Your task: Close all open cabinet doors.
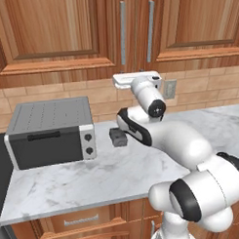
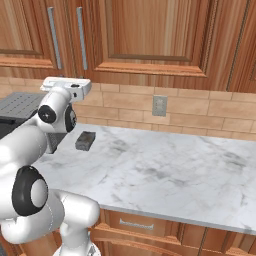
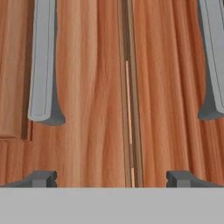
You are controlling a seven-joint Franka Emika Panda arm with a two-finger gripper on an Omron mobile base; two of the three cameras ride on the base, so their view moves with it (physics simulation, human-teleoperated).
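Two reddish-brown cabinet doors hang above the counter, the left door (image 1: pixel 55 31) and the right door (image 1: pixel 196 21). Their silver bar handles (image 1: pixel 123 33) (image 1: pixel 150 31) stand side by side at the centre seam. Both doors look flush with the cabinet front. In the hand view a thin seam (image 3: pixel 128 109) runs between the left handle (image 3: pixel 42 65) and the right handle (image 3: pixel 214 61). My gripper (image 3: pixel 111 179) is open with nothing between its fingertips and points straight at that seam. My hand (image 1: pixel 137 81) (image 2: pixel 65 85) is raised level with the doors' lower part.
A grey toaster oven (image 1: pixel 51 131) sits on the marble counter (image 1: pixel 94 176) at the left. A small dark block (image 1: pixel 118 137) (image 2: pixel 85 140) lies behind my arm. A wall outlet (image 2: pixel 159 105) is on the brick backsplash. Drawer fronts (image 2: pixel 135 223) run below the counter.
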